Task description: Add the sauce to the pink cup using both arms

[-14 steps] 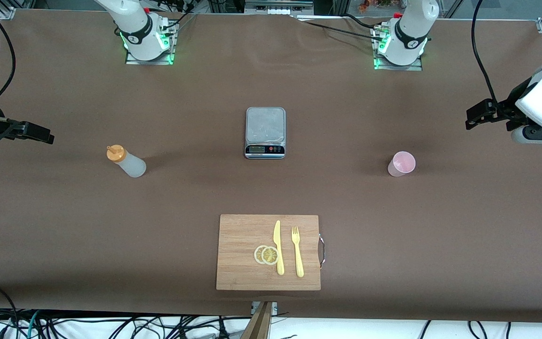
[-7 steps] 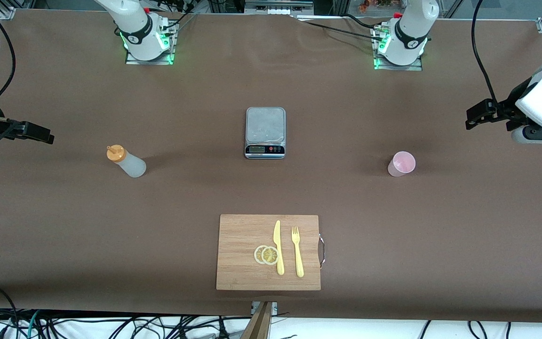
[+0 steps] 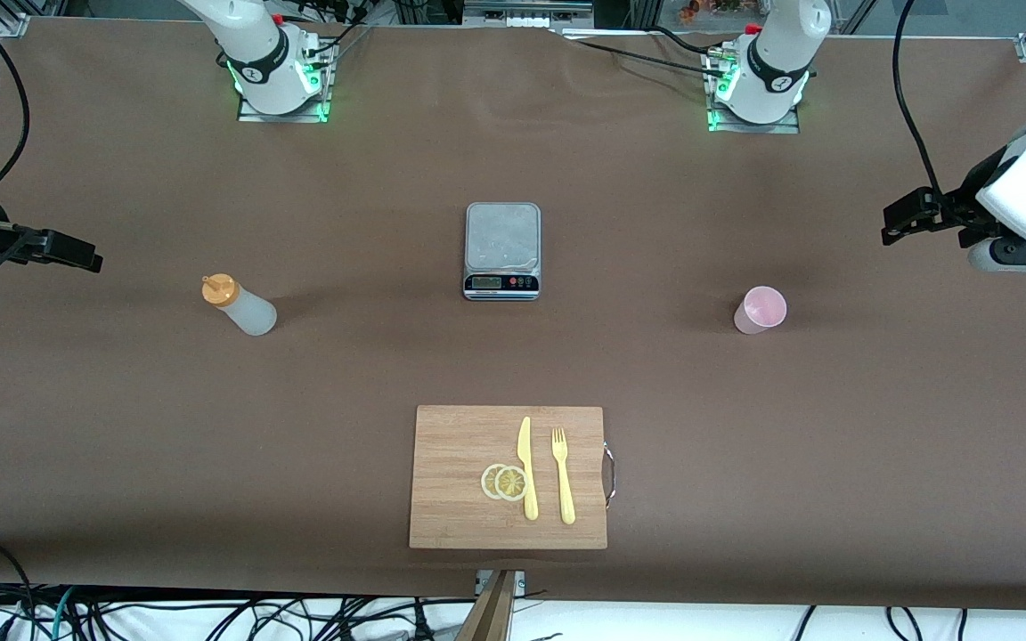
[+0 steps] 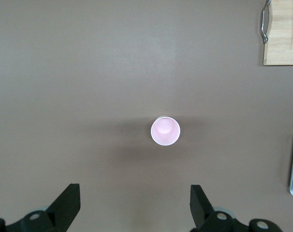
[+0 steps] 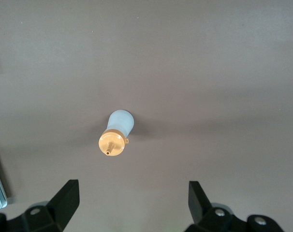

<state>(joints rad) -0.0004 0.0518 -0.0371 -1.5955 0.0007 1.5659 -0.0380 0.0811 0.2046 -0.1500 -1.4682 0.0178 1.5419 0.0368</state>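
While both arms wait, brown table (image 3: 513, 356), cables along its edges

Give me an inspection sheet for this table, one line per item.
Surface: brown table, flat.
Job's things: sauce bottle upright toward the right arm's end; pink cup upright toward the left arm's end.
Clutter: scale; cutting board with knife, fork, lemon slices.
Grippers: left gripper open above the cup; right gripper open above the bottle.
Cables: loose cables along the table's near edge.
Surroundings: equipment beyond the far edge, white floor beyond the near edge.
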